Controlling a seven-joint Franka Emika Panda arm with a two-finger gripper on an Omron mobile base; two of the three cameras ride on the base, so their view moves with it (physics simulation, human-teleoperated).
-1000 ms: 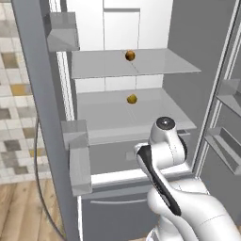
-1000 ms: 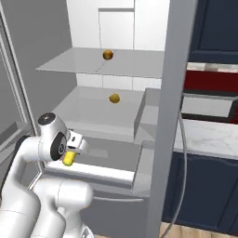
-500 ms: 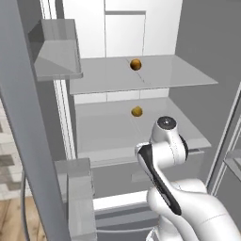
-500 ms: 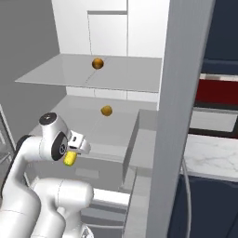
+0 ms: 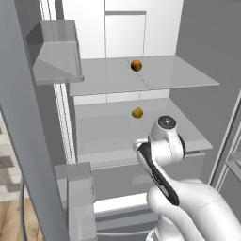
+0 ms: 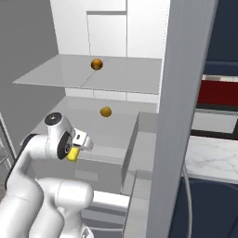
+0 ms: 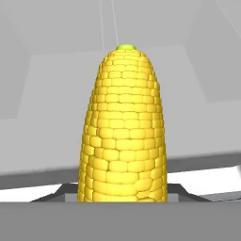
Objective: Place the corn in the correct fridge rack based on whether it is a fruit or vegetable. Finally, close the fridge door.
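Base had rolled closer to the fridge, gripper (image 6: pixel 74 149) clamped on the corn (image 6: pixel 73 154), stiff, light, held at its butt, fridge rack (image 6: pixel 111 135) at 12 o'clock.

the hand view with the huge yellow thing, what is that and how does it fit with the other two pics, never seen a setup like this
All three pictures are rendered: a simulated kitchen. The machine is a white robot arm on a driving base, facing an open fridge. Two cameras ride on the base behind the arm, one on its left and one on its right, so both show the same scene. The third camera sits on the hand, looking along the end effector.

The huge yellow thing is the corn, really a small cob, held right in front of that lens. In the right base view it is the yellow bit in the end effector. One brown ball lies on the fridge rack, another on the higher shelf.
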